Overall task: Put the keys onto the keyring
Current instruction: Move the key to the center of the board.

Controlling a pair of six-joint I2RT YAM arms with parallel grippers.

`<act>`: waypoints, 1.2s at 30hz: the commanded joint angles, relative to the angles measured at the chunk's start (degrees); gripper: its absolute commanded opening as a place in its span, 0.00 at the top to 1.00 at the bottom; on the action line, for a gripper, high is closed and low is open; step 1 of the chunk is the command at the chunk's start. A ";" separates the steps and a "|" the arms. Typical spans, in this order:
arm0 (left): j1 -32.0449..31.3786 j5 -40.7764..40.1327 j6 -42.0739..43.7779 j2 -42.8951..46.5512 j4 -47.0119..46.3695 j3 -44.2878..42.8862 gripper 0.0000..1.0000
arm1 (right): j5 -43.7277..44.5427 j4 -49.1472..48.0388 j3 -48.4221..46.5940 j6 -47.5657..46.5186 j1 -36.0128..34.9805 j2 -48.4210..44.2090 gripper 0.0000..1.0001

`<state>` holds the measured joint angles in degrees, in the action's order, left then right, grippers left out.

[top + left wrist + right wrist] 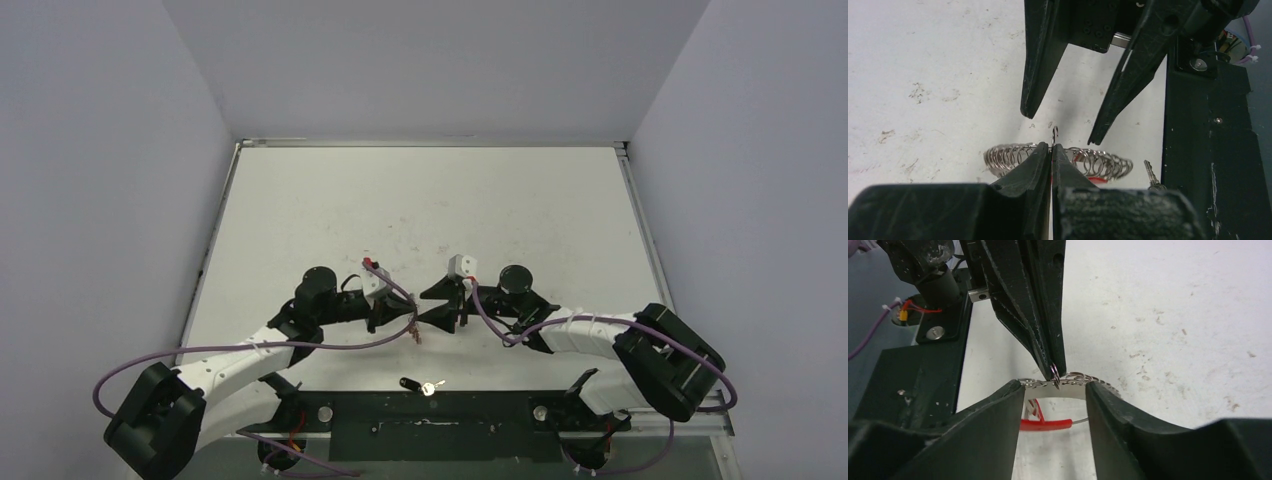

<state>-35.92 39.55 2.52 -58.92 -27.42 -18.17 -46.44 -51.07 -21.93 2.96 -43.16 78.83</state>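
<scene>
Plain grey walls (pixel 100 150), white tabletop (pixel 420 200) — scuffed, evenly lit

The keyring (pixel 1098 162) is found over the near half of the table (pixel 420 200), midway between its sides. It is flanked by the left gripper (pixel 1052 147) on the left and the right gripper (pixel 1055 390) on the right, set tip to tip. A loop at its top is pinched in the left gripper, and the right gripper's parted fingers (pixel 1033 90) are placed either side of that spot. The loose key (pixel 420 385) is laid on the table nearer the bases, just beyond the base plate (pixel 440 415).
</scene>
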 commanded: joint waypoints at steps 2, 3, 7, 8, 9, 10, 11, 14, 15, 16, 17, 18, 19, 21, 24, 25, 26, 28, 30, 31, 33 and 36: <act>0.41 -5.47 -0.40 4.89 2.57 -3.20 1.00 | 3.79 6.34 -1.04 -2.21 0.06 -7.95 0.34; 0.53 -6.70 -0.01 6.05 4.54 -3.45 1.00 | 4.86 12.23 -1.67 -2.50 0.23 -10.06 0.29; 0.97 -12.42 1.92 11.44 13.83 -5.04 1.00 | 9.40 29.94 -4.85 -4.98 0.35 -17.31 0.06; 1.13 -13.74 2.40 12.57 16.11 -5.48 1.00 | 10.76 33.37 -5.40 -4.75 0.39 -18.99 0.01; 1.20 -15.00 3.11 13.77 19.42 -6.07 1.00 | 12.11 36.21 -5.86 -3.90 0.43 -20.50 0.00; 1.25 -15.96 4.05 14.78 21.00 -6.77 1.00 | 13.16 38.76 -6.38 -3.17 0.44 -21.82 0.00; 1.29 -16.97 4.92 15.67 24.44 -7.46 1.00 | 13.78 41.46 -6.78 -2.99 0.44 -23.20 0.00; 1.38 -19.52 7.14 18.01 32.44 -9.85 1.00 | 17.53 46.71 -7.69 3.93 0.44 -26.56 0.00; 1.39 -20.26 7.98 18.61 34.75 -10.63 1.00 | 17.84 47.96 -7.76 5.68 0.44 -27.36 0.00; 1.38 -20.85 8.61 19.15 36.85 -11.33 1.00 | 16.83 48.96 -7.77 6.41 0.44 -27.94 0.00; 1.38 -21.28 9.65 19.70 38.87 -12.09 1.00 | 15.54 49.49 -7.45 6.76 0.44 -28.48 0.00; 1.44 -21.69 10.29 20.18 40.58 -12.67 1.00 | 15.24 49.08 -6.69 7.91 0.30 -29.18 0.00; 1.43 -22.06 10.68 20.72 42.16 -13.23 1.00 | 15.55 48.57 -5.77 9.68 0.27 -30.15 0.00; 1.38 -22.39 11.70 22.03 44.26 -13.77 1.00 | 15.77 47.27 -3.47 12.53 0.18 -32.54 0.00; 1.38 -22.50 12.28 24.04 46.00 -13.61 1.00 | 18.12 47.94 -1.72 14.38 0.26 -35.46 0.00; 1.38 -22.41 12.32 24.67 46.38 -13.37 1.00 | 19.62 48.59 -1.60 15.39 0.27 -35.91 0.00; 1.38 -22.30 12.21 25.24 46.58 -13.04 1.00 | 22.09 50.18 -2.24 17.88 0.31 -35.98 0.00; 1.38 -21.70 11.88 26.24 47.09 -12.25 1.00 | 25.22 58.69 -5.97 17.69 0.61 -34.28 0.00; 1.38 -21.17 11.42 27.29 47.55 -11.19 1.00 | 26.43 63.96 -8.53 17.23 0.50 -31.36 0.00; 1.38 -20.96 11.33 27.76 47.81 -10.66 1.00 | 26.41 65.31 -8.97 17.55 0.26 -29.78 0.00; 1.38 -20.91 10.90 28.68 48.08 -9.71 1.00 | 26.24 64.90 -8.45 19.01 -1.10 -27.38 0.00; 1.39 -21.86 10.39 29.66 48.63 -9.37 1.00 | 27.46 62.65 -6.73 20.76 -5.66 -25.02 0.00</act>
<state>-34.79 18.00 13.69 -30.72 21.08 -27.70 -22.04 10.48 -28.51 20.32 -44.12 51.51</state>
